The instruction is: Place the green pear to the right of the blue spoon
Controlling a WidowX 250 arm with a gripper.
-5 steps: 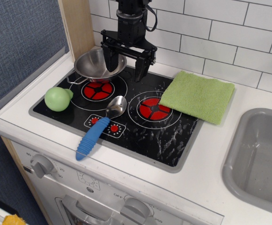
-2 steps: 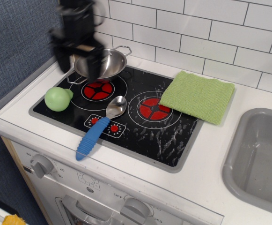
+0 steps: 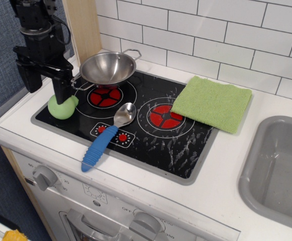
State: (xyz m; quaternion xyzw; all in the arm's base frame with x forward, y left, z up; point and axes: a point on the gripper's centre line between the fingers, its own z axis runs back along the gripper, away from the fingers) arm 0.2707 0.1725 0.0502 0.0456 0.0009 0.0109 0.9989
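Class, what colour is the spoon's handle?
Bright blue handle, seen in the only view, observation.image.

We see our black arm coming straight down at the far left, its wrist vertical and a cable looping at its side. Our hand [image 3: 46,84] points downward with its two fingers [image 3: 61,90] spread wide apart, nothing between them, the right one nearer the camera.

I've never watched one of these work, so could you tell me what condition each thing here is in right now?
gripper: open, above the pear, holding nothing
green pear: resting on the stovetop's left edge, left of the spoon
blue spoon: lying flat, bowl up
steel pot: upright, empty
green cloth: spread flat
sink: empty
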